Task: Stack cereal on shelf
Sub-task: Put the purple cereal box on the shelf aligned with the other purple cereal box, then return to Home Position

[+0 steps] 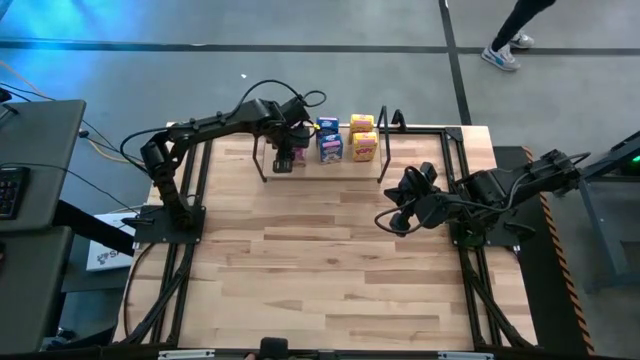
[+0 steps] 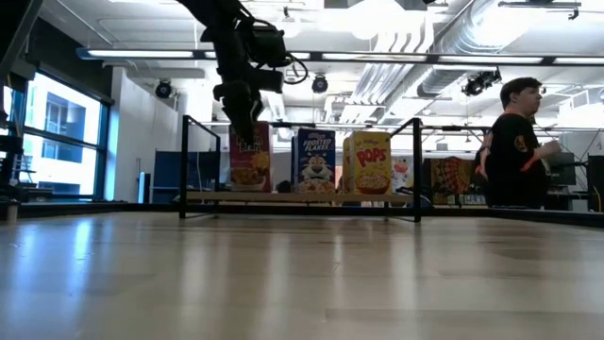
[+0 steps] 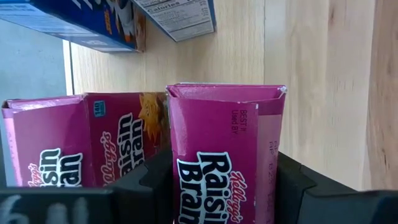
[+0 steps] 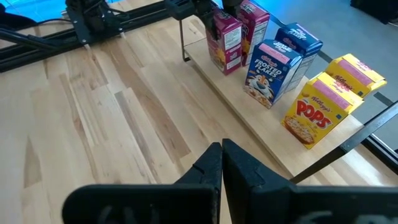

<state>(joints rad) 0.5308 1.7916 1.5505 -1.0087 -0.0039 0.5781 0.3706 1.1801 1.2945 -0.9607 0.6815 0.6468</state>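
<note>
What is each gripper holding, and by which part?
Left gripper clasps a pink cereal box by its broad front and back faces, on the shelf. Right gripper holds nothing.

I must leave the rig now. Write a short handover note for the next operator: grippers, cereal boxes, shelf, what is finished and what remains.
Left gripper: over the shelf's left end, fingers on either side of a pink Raisin Bran mini box that stands upright on the board; not yet let go.
Right gripper: shut, empty, waiting at the right side of the table.
Low pale wood shelf with black loop end frames: all six boxes are on it, the second pink box beside the held one, two blue Frosted Flakes boxes in the middle, two yellow Pops boxes at the right.
Left: open, lift the left arm clear.
</note>
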